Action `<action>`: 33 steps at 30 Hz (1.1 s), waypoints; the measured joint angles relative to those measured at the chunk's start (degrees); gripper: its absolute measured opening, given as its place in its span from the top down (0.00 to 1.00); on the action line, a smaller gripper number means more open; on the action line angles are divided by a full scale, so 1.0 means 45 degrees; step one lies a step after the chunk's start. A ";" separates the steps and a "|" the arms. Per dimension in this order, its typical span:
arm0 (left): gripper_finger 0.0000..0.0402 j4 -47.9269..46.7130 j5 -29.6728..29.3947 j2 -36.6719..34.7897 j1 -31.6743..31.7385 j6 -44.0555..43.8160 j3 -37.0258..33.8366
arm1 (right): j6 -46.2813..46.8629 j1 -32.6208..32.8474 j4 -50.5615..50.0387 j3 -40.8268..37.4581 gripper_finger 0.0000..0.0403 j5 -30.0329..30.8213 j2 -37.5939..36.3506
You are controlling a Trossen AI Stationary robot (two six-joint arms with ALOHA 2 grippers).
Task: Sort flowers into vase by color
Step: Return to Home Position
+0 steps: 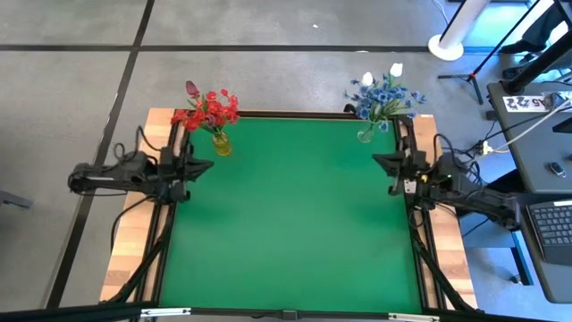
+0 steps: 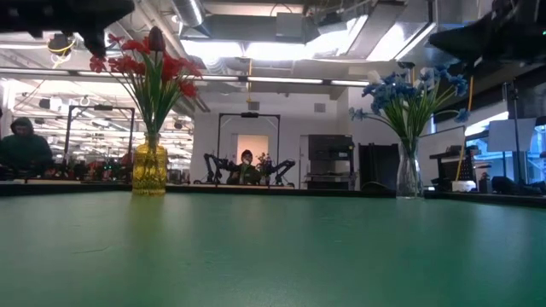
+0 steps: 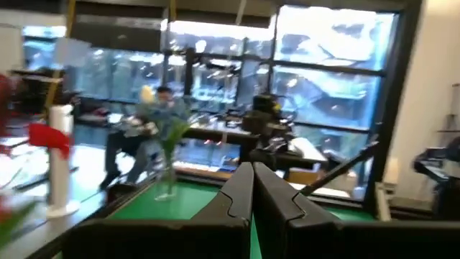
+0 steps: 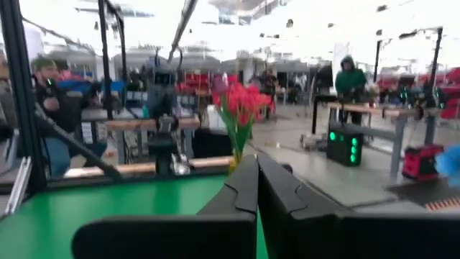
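**Both hands closed and empty at the counter's sides; every flower stands in a vase**

Left hand [image 3: 252, 188]: you have it at the left edge of the counter [image 1: 286, 224], held up off the green top and pointing inward across it. The fingers are pressed together with nothing between them.

Right hand [image 4: 256, 180]: it mirrors the left at the right edge, pointing back toward the left hand and well apart from it. Its fingers are together too, and empty.

Yellow vase [image 1: 221, 143]: upright and near your left hand, off its side toward the far edge of the counter, not touching it. It holds the red flowers [image 1: 210, 109], a spread of red clusters on green stems. One darker red-pink tulip bud [image 1: 191, 88] stands tallest among them. From the right hand, this bunch sits across the counter, straight past the fingers in the right wrist view.

Transparent vase [image 1: 365, 134]: upright and near your right hand, off its side toward the far edge, apart from the fingers. It holds the blue flowers [image 1: 384, 97]. Two white tulip buds [image 1: 396, 69] rise above the blue.

Room beyond: a hooded person [image 2: 17, 145] stands well behind the yellow vase. A second person [image 2: 247, 162] sits farther back, between the two vases in the low view.
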 joint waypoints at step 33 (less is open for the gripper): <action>1.00 0.2110 -0.0276 0.0213 0.1174 -0.1184 -0.3336 | -0.0541 -0.0003 0.0226 -0.2544 1.00 -0.0332 0.0202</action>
